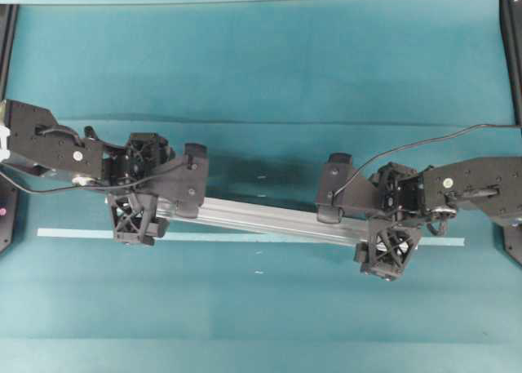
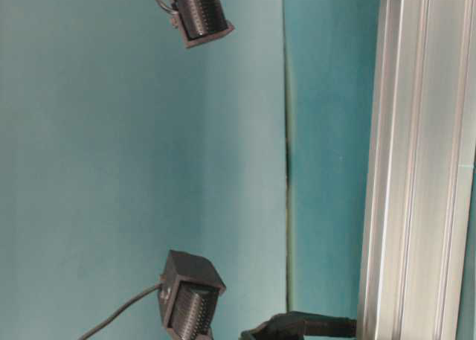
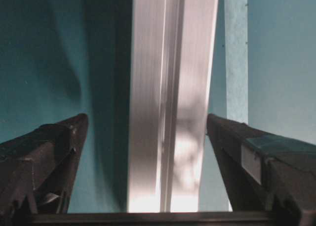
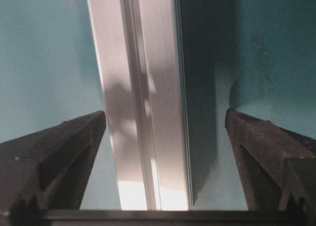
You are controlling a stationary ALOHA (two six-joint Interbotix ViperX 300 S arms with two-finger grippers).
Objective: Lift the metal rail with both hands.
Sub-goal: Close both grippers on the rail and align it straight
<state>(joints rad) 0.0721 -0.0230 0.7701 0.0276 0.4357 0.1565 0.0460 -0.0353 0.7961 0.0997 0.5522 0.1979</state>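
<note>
The long silver-grey grooved aluminium rail (image 1: 257, 218) lies flat on the teal cloth-covered table (image 1: 261, 63), running slightly aslant between both arms. The black left gripper (image 3: 148, 124) straddles one end, jaws spread wide, a clear gap either side of the metal. The black right gripper (image 4: 165, 119) straddles the other end, equally wide, not clamping. A thin pale-green tape strip (image 1: 77, 233) lies just beside the rail.

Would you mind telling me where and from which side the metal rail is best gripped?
Probably near both ends, from above: the metal rail lies flat, long and narrow, and fits between the open left gripper and right gripper straddling it.
</note>
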